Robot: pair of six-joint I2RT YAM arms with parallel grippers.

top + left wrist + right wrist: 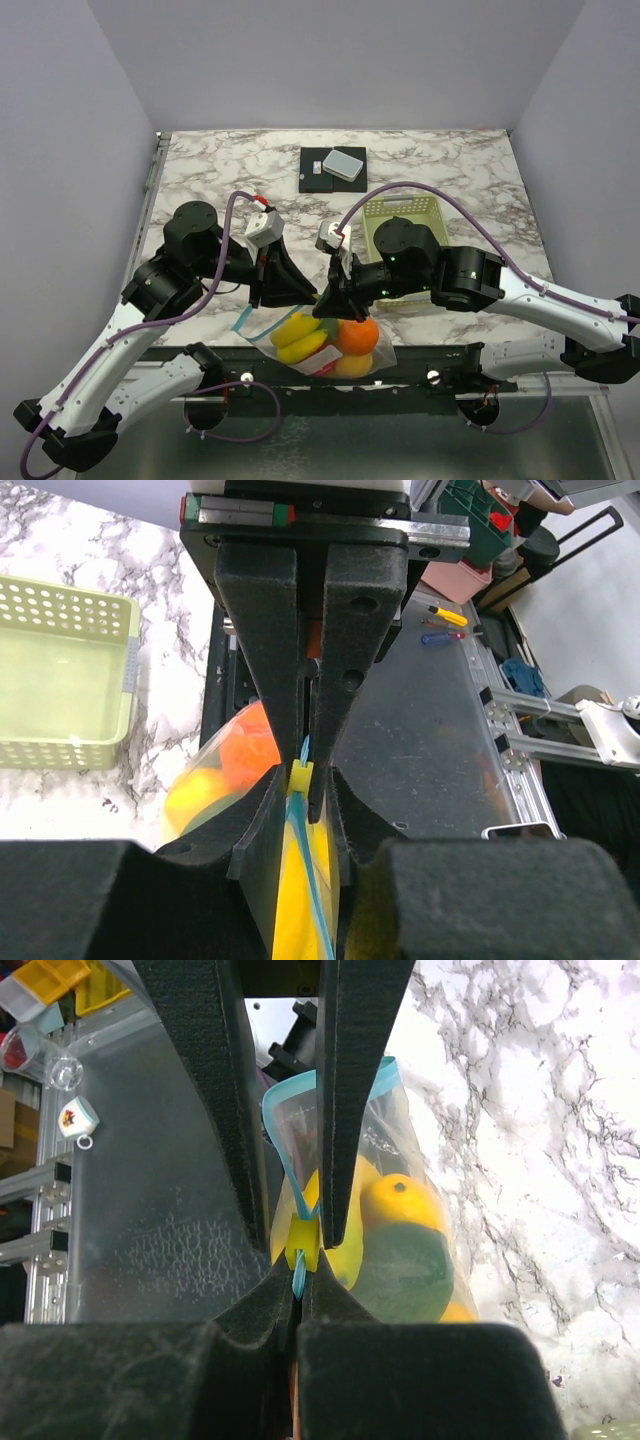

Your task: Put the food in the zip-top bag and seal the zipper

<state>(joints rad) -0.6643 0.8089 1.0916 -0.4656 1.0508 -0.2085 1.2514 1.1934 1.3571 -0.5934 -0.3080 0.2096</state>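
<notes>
The zip-top bag point(322, 345) hangs from the grippers above the table's near edge holding the food: yellow pieces point(303, 340) and an orange point(359, 335). An orange fruit point(400, 1205) and a dark green one point(405, 1270) show through the plastic. Both grippers meet at the bag's mouth. My right gripper point(300, 1285) is shut on the light blue zipper point(283, 1145), just behind its yellow slider point(305, 1240). My left gripper point(305, 780) has its jaws drawn in to a narrow gap around the slider point(303, 770), the blue strip point(305, 870) running between them. The two sets of fingers face each other and overlap.
The pale yellow-green basket point(400, 212) stands behind the right arm and shows empty in the left wrist view point(60, 670). A grey box point(345, 163) on a black mat point(314, 180) sits at the back. A black rail point(450, 358) and metal frame run along the near edge.
</notes>
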